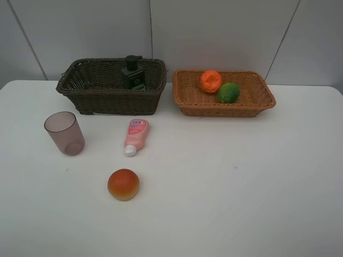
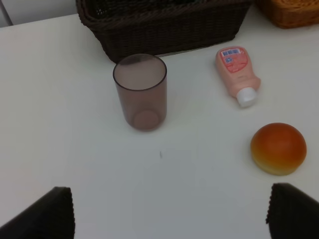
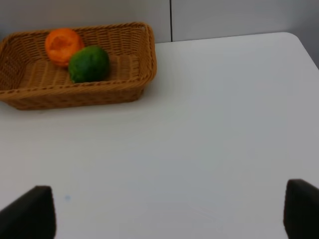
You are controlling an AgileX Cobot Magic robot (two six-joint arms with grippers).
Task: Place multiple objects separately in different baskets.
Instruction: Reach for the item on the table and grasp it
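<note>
Objects are sitting partly sorted: the dark bottle (image 1: 132,75) is standing upright in the dark brown basket (image 1: 110,100), while the orange (image 1: 210,81) and the green fruit (image 1: 229,92) are lying against each other in the light tan basket (image 1: 225,108). Your left gripper (image 2: 172,214) is hovering over the white table (image 1: 241,187) with its jaws spread wide and nothing between them. Beyond that gap, the mauve cup (image 2: 140,92) is standing upright, apart from both fingers, with the dark brown basket just behind it. The peach-like fruit (image 2: 278,148) is resting just ahead of the finger on the tan basket's side, near it but not touching. The pink tube (image 2: 237,73) is lying farther out past that fruit, its white cap pointing back toward the jaws. Your right gripper (image 3: 167,211) is also holding its jaws wide and gripping nothing. Only table is showing between them, and the light tan basket is sitting well ahead, off toward the finger nearer the other arm.
</note>
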